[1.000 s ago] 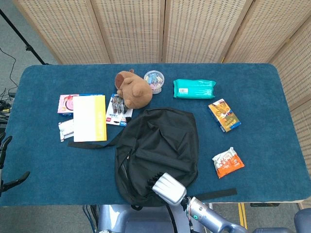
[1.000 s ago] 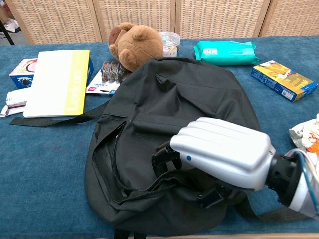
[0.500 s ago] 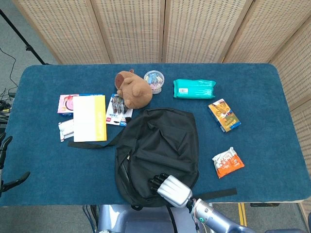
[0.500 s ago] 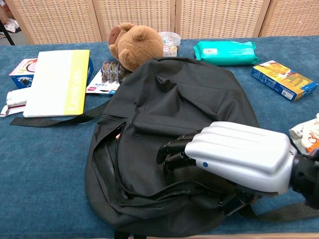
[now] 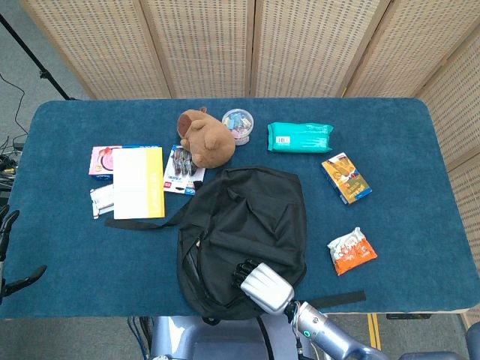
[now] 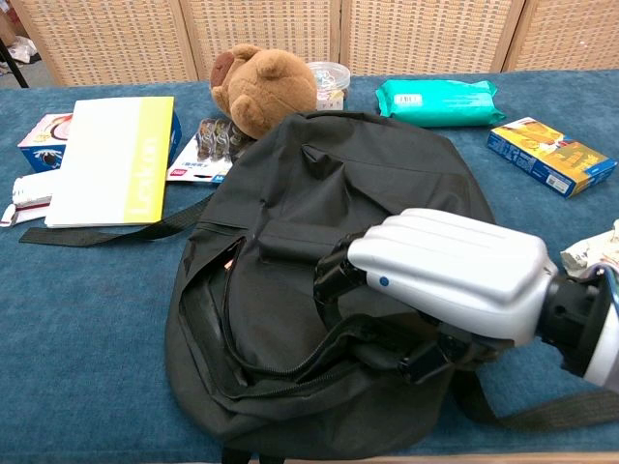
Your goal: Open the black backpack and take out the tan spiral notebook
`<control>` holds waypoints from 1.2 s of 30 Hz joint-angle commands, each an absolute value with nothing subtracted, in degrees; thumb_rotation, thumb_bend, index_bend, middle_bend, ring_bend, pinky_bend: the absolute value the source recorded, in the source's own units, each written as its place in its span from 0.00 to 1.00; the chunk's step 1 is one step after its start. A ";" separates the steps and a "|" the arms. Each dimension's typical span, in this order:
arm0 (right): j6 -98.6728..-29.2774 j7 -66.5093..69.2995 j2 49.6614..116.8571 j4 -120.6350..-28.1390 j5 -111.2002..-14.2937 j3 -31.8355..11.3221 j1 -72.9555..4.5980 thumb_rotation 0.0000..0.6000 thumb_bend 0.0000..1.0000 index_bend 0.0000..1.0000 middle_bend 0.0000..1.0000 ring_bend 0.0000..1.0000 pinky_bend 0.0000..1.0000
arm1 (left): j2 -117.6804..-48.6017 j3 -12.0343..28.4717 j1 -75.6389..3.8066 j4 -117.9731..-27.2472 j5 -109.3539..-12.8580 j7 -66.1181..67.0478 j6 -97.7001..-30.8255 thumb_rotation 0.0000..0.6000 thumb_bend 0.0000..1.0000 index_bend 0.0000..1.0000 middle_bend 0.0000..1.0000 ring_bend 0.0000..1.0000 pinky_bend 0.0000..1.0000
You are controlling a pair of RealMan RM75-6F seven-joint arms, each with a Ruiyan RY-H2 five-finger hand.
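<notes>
At the near edge of the surface (image 5: 67,255), the backpack (image 6: 329,222) lay flat, its side zipper gaping; a small corner of the notebook showed inside. Over its lower front the right hand (image 6: 435,280) lay palm down, dark fingers (image 6: 334,275) curled onto the fabric; whether they gripped it I could not tell. Far off left, only dark parts of the left hand (image 5: 6,255) showed, state unclear. Beyond sat a bear (image 6: 263,89).
</notes>
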State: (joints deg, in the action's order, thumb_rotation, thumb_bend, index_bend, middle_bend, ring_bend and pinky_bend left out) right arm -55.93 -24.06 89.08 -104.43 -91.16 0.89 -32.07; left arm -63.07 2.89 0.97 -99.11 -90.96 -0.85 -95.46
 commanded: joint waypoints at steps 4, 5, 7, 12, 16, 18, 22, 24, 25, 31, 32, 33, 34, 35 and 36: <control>-56.66 -23.56 90.64 -104.30 -88.61 -0.49 -31.86 1.00 0.57 0.68 0.40 0.31 0.26 | -63.03 2.86 0.96 -99.15 -90.95 -0.91 -95.40 1.00 0.10 0.00 0.00 0.00 0.00; -56.72 -23.58 90.83 -104.33 -88.05 -0.71 -31.81 1.00 0.58 0.68 0.40 0.31 0.26 | -63.02 2.86 0.97 -99.16 -90.95 -0.95 -95.42 1.00 0.10 0.00 0.00 0.00 0.00; -56.72 -23.45 91.34 -104.68 -85.65 -1.56 -31.63 1.00 0.60 0.68 0.40 0.31 0.26 | -62.98 2.88 0.99 -99.17 -90.94 -1.04 -95.48 1.00 0.10 0.00 0.00 0.00 0.00; -57.48 -22.69 92.48 -105.74 -80.62 -3.68 -31.18 1.00 0.62 0.68 0.41 0.31 0.26 | -62.92 2.87 0.93 -99.15 -90.86 -1.14 -95.31 1.00 0.10 0.00 0.00 0.00 0.00; -58.86 -23.27 93.45 -105.02 -79.38 -5.06 -31.15 1.00 0.63 0.68 0.42 0.31 0.26 | -62.94 2.82 0.93 -99.13 -90.95 -1.09 -95.30 1.00 0.10 0.00 0.00 0.00 0.00; -59.95 -23.15 94.13 -104.13 -79.05 -6.21 -31.17 1.00 0.64 0.68 0.42 0.31 0.26 | -62.97 2.79 0.94 -99.12 -90.99 -1.00 -95.31 1.00 0.10 0.00 0.00 0.00 0.00; -61.99 -21.66 95.05 -102.40 -78.63 -8.64 -31.36 1.00 0.64 0.68 0.44 0.31 0.26 | -63.15 2.65 0.83 -99.07 -91.12 -0.65 -95.03 1.00 0.10 0.00 0.00 0.00 0.00; -62.55 -20.90 95.06 -101.97 -78.35 -9.48 -31.46 1.00 0.63 0.69 0.45 0.32 0.26 | -63.32 2.56 0.69 -99.01 -91.16 -0.33 -94.70 1.00 0.10 0.00 0.00 0.00 0.00; -62.76 -20.48 94.97 -101.73 -78.16 -9.94 -31.55 1.00 0.62 0.70 0.46 0.33 0.26 | -63.41 2.43 0.52 -98.96 -91.32 -0.10 -94.35 1.00 0.10 0.00 0.00 0.00 0.00; -63.46 -17.91 95.14 -98.86 -78.24 -11.79 -32.40 1.00 0.62 0.71 0.52 0.41 0.29 | -63.89 0.63 -2.01 -97.69 -95.38 0.60 -90.40 1.00 0.11 0.00 0.00 0.00 0.00; -63.68 -17.53 95.27 -98.32 -78.11 -12.31 -32.59 1.00 0.62 0.71 0.53 0.43 0.32 | -64.06 0.28 -2.74 -97.30 -96.40 0.62 -89.44 1.00 0.11 0.00 0.00 0.00 0.00; -63.90 -17.22 95.41 -97.88 -77.98 -12.77 -32.77 1.00 0.62 0.71 0.55 0.45 0.36 | -64.26 0.03 -3.41 -96.95 -97.17 0.76 -88.54 1.00 0.11 0.00 0.00 0.00 0.00; -64.18 -16.93 95.53 -97.49 -77.70 -13.27 -32.94 1.00 0.62 0.71 0.56 0.46 0.38 | -64.50 -0.25 -4.23 -96.67 -98.06 1.00 -87.47 1.00 0.11 0.00 0.00 0.00 0.00; -64.70 -17.21 95.39 -97.01 -77.33 -14.37 -33.22 1.00 0.62 0.71 0.57 0.47 0.42 | -65.66 -0.27 -6.19 -95.95 -101.00 1.72 -86.11 1.00 0.11 0.00 0.00 0.00 0.00; -64.61 -17.48 95.25 -96.85 -76.83 -14.75 -33.49 1.00 0.62 0.71 0.58 0.49 0.45 | -66.71 -0.19 -7.27 -94.88 -102.46 1.57 -85.68 1.00 0.11 0.01 0.00 0.00 0.01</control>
State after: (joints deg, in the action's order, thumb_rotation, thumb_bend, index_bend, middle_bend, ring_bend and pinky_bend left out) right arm -64.30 -17.33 95.31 -97.33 -77.46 -14.05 -33.04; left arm -64.69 0.28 -4.24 -96.88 -98.48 0.97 -87.75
